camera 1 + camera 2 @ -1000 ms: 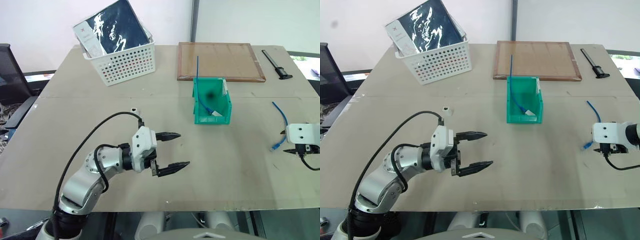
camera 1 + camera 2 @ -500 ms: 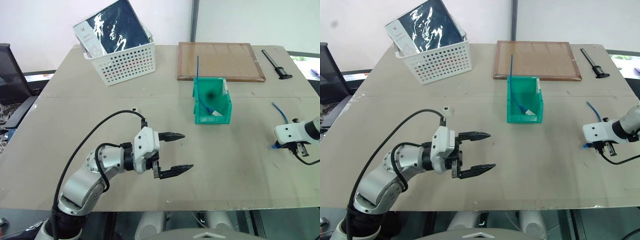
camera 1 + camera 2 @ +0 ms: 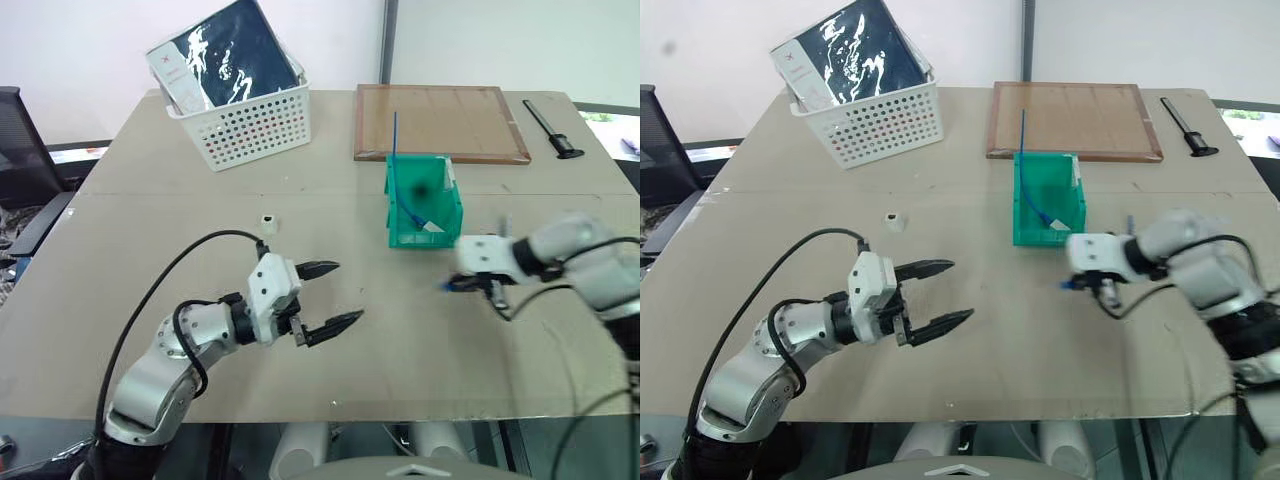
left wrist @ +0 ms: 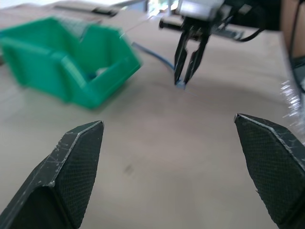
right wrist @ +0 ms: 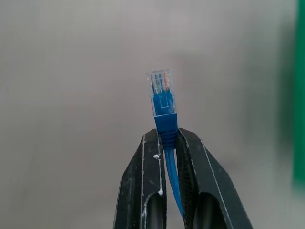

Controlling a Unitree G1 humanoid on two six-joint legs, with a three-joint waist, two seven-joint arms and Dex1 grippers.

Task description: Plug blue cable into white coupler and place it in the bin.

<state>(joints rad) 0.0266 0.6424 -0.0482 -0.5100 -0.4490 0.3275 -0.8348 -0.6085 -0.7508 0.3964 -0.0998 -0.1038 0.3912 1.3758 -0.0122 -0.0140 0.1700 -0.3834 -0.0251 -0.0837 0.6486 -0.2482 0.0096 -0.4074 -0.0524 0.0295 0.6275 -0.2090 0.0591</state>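
At centre right of the head view, the right tool [image 5: 170, 143] is clamped on the blue cable [image 5: 165, 114] just behind its clear plug, which juts past the fingertips above the bench [image 3: 150, 230]. The bin [image 3: 424, 212] stands just above it in the frame, holding another blue cable. The left tool [image 3: 320, 297] gapes wide at lower centre, holding nothing. The white coupler [image 3: 268, 220] lies just above that tool.

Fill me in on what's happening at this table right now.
The right claw is shut on the blue cable just behind its clear plug, holding it above the table in front of the green bin. The left claw hangs open over the table, empty. The white coupler sits alone on the table, not yet picked up. The green bin already holds another blue cable.
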